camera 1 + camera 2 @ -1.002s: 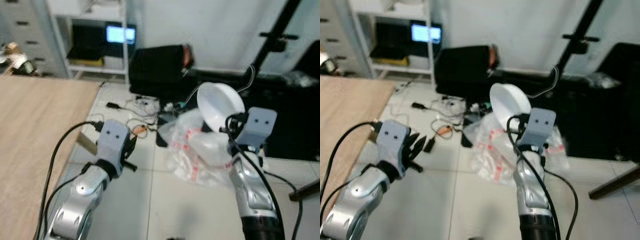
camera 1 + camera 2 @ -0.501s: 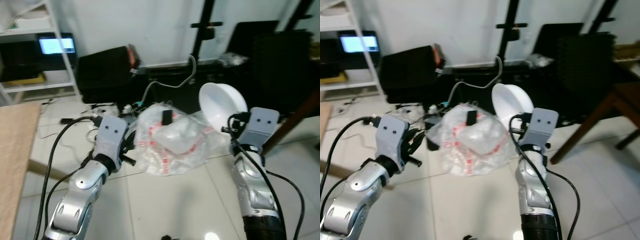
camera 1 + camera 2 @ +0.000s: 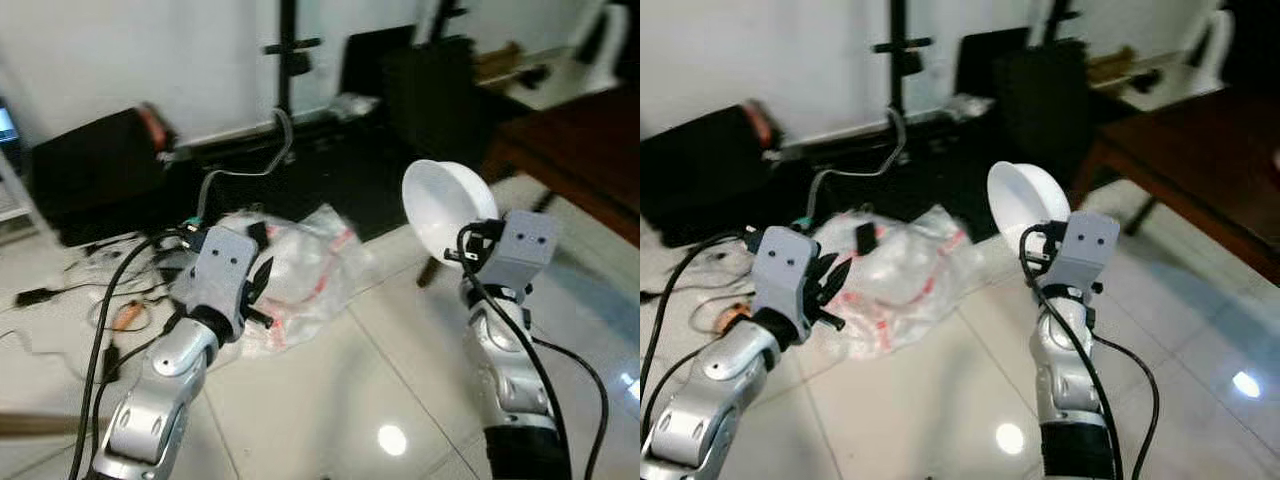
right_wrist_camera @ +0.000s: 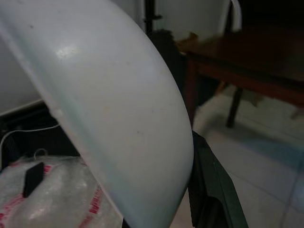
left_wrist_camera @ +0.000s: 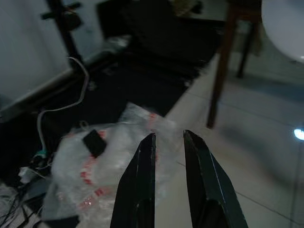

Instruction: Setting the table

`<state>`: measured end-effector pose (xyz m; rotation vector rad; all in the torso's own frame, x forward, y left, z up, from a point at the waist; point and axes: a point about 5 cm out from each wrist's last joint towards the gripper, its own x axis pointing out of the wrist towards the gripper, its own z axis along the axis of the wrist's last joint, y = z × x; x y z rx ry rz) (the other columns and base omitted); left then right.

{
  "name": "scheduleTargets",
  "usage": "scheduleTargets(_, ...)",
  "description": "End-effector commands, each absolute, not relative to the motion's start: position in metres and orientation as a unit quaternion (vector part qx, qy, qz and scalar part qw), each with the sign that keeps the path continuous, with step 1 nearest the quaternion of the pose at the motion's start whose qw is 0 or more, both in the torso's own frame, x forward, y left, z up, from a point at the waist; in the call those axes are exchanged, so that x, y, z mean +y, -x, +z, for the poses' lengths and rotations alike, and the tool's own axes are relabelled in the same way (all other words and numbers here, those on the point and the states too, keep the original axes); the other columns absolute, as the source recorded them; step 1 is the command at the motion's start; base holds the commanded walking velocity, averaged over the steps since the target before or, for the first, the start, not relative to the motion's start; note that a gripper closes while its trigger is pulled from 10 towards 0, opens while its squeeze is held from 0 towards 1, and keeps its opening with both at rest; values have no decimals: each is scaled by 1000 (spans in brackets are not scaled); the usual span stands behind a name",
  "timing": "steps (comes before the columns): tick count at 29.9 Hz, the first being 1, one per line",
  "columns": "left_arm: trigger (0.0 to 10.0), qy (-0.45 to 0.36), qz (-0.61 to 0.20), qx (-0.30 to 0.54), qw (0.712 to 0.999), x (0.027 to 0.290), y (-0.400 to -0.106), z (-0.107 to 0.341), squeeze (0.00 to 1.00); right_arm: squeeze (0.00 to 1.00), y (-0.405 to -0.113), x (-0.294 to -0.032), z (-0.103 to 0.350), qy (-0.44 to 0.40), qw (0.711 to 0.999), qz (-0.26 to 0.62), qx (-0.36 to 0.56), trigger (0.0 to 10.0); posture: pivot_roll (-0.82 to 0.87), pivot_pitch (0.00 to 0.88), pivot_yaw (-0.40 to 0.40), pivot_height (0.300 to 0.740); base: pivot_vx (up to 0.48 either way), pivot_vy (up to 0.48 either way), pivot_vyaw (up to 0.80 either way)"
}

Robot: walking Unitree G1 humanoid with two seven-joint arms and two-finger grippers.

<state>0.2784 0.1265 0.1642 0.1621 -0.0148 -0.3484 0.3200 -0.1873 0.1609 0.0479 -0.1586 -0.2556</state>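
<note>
Between the earlier frames and this one the head camera swung right, so the pale tabletop left view and a dark wooden table (image 3: pixel 1185 160) came in at two o'clock, while the white bowl (image 3: pixel 447 207) stayed tilted on edge, clamped at its rim by the right gripper (image 3: pixel 470 250). The left gripper (image 5: pixel 168 152) hung empty, fingers slightly apart, above a plastic bag (image 3: pixel 300 265) on the floor. The bowl looked light, rigid, smooth and probably breakable, so the rim pinch seemed right but slip-prone.

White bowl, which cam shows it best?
Left eye view: the round white plastic bowl shows whole, tilted on edge, held up by the right end effector. Right eye view shows much the same. Right wrist view has a close-up of its outer wall; left wrist view catches an edge in one corner.
</note>
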Motion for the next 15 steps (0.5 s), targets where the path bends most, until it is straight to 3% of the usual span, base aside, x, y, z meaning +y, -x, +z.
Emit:
scheduleTargets(1,10000,-82,-174,0,981,127,-277,160,0,0,-318,-189,159,-22,988,-131,-77,10000,34,46,43,740,0,0,-800)
scheduleTargets(15,10000,-82,-172,-1,982,128,-280,161,0,0,-317,-190,159,-21,988,-133,-77,10000,27,53,43,740,0,0,-800)
